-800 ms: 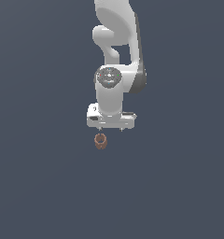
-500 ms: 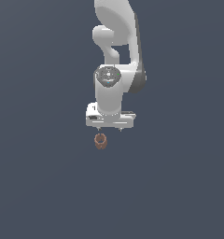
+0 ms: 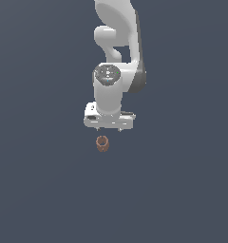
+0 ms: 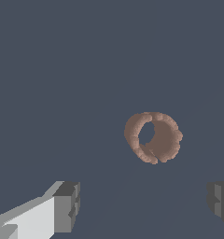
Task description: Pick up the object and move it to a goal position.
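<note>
Exterior view first: the white arm (image 3: 117,57) reaches down from the top of the picture, and its end effector (image 3: 109,129) hangs over a plain dark grey-blue surface (image 3: 44,180). Just beneath it, apart from it and a little toward the exterior view's left of its middle, sits the object (image 3: 102,143), a small reddish-brown piece with lumpy sides and a hollow top. It is clearly narrower than the white body of the end effector above it. The fingertips show only as tiny nubs under that body, so their spacing is hard to read here.

Wrist view next: the object (image 4: 153,137) shows as a ridged brown ring with the dark surface (image 4: 62,70) visible through its hollow. Two grey fingers (image 4: 67,206) stand far apart, one attached to a white block and the other cut off by the picture's border. The end effector (image 4: 144,203) is spread wide and grips nothing; the object lies clear of both fingers, touching neither.
</note>
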`<state>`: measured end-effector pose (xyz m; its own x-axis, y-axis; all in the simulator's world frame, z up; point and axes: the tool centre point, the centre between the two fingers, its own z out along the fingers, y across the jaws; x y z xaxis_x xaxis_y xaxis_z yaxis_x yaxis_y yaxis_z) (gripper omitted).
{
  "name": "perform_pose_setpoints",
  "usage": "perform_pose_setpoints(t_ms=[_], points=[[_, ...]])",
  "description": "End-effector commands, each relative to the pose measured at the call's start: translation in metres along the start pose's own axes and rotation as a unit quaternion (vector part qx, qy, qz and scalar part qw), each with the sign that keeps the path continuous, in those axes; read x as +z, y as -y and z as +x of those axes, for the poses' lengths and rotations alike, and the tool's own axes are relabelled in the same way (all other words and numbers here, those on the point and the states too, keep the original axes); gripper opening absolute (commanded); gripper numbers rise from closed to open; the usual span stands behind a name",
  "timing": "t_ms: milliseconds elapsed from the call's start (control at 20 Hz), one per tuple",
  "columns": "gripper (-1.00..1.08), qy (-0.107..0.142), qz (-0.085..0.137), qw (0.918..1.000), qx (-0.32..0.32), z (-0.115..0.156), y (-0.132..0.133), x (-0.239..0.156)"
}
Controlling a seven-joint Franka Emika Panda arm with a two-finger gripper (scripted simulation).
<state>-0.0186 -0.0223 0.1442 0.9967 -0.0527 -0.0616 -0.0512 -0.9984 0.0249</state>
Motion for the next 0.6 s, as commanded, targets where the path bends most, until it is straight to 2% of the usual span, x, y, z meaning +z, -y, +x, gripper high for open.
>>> perform_pose_setpoints(t_ms=[0, 550], points=[[1.0, 0.0, 0.0, 1.0, 0.0, -0.0001, 0.0001, 0.0], [1.0, -0.005, 0.005, 0.9981, 0.061, 0.0044, -0.0055, 0.0088]])
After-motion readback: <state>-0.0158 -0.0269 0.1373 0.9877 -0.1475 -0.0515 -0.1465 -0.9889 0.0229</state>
